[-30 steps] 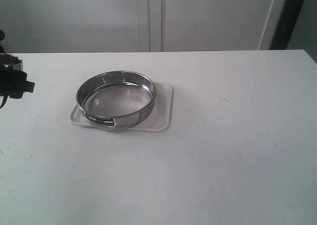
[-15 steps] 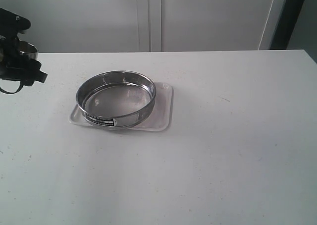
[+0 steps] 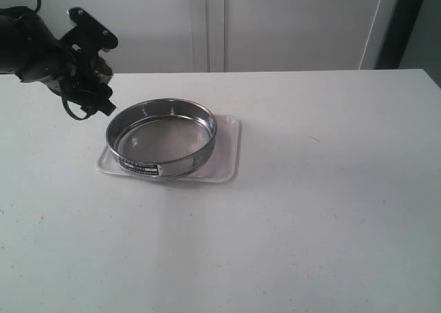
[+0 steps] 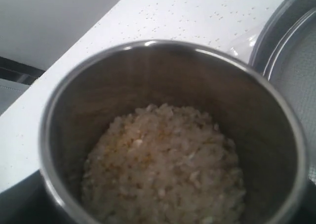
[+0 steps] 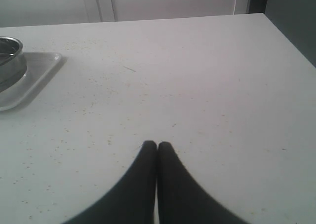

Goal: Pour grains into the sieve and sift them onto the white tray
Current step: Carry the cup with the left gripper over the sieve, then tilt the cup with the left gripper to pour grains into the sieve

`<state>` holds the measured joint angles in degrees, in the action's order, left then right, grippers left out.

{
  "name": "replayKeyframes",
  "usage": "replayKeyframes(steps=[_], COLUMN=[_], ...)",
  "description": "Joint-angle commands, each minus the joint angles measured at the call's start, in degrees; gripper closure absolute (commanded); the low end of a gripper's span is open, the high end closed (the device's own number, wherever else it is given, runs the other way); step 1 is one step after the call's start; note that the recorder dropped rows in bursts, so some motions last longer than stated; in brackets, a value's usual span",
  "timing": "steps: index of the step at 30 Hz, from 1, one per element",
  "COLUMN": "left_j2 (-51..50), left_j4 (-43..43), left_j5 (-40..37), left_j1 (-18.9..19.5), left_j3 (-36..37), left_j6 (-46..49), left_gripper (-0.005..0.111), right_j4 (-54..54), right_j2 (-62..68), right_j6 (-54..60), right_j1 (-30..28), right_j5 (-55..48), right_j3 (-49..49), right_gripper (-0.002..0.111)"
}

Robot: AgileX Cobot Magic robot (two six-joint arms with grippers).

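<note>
Now the black left gripper clamps a smooth rounded steel cup holding tiny pale golden grains, near the wide round mesh-bottomed steel sieve resting on the flat white tray. The right gripper has its fingertips pressed together.

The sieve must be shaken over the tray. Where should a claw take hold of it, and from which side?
Pinch the sieve by its upright wall, one finger inside, one outside, coming from above on the side away from the left claw and its cup. It looks too wide to span.
</note>
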<state>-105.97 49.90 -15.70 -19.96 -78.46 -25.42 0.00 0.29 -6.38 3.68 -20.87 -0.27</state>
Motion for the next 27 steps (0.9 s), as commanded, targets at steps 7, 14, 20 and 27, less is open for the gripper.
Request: replayKeyframes(steps=[7,14,20,27], left_j2=[-2.7,-4.2,-7.4,-8.5], left_j4=[-1.6,-1.8,-1.5,1.1], left_j5=[-1.8,-4.1,-6.2,-5.3], left_j1=[-2.6,-4.9,-5.8,-8.8], left_j3=[-4.7,-6.7,-10.1,-10.3], left_j6=[11.3,21.2,24.7,31.8], left_gripper=[0.107,0.107,0.107,0.107], right_j4=[0.0,0.0,0.0,0.0], right_j2=[-0.3,-0.3,-0.3,-0.3], right_j6=[0.1,0.1,0.1,0.1], right_j1=[-0.1,-0.1,-0.1,-0.1], right_j5=[0.9,0.9,0.9,0.9], right_j3=[0.3,0.3,0.3,0.3], right_gripper=[0.108,0.108,0.108,0.108])
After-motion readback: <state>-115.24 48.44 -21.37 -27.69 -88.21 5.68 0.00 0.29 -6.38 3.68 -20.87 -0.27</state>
